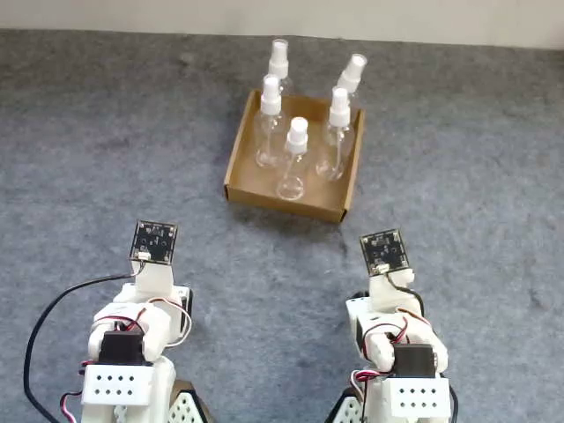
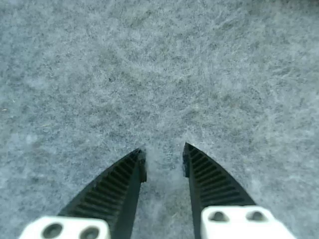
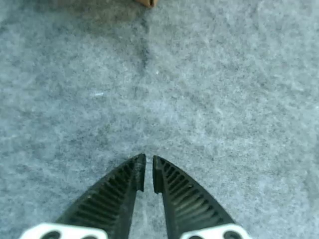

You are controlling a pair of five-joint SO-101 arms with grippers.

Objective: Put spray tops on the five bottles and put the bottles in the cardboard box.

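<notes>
The cardboard box (image 1: 284,202) sits at the table's middle back on grey felt. Several clear bottles stand in it, each with a white spray top: one in front (image 1: 293,160), two mid-box (image 1: 269,125) (image 1: 336,134), and two at the back rim (image 1: 279,63) (image 1: 352,74). Both arms are folded back near the front edge, well short of the box. My left gripper (image 2: 163,160) hovers over bare felt, slightly open and holding nothing. My right gripper (image 3: 148,173) is shut with nothing in it, and a box corner (image 3: 145,2) lies ahead of it.
Grey felt covers the whole table (image 1: 106,159). A black cable (image 1: 40,330) loops beside the left arm's base. A pale wall runs along the table's far edge.
</notes>
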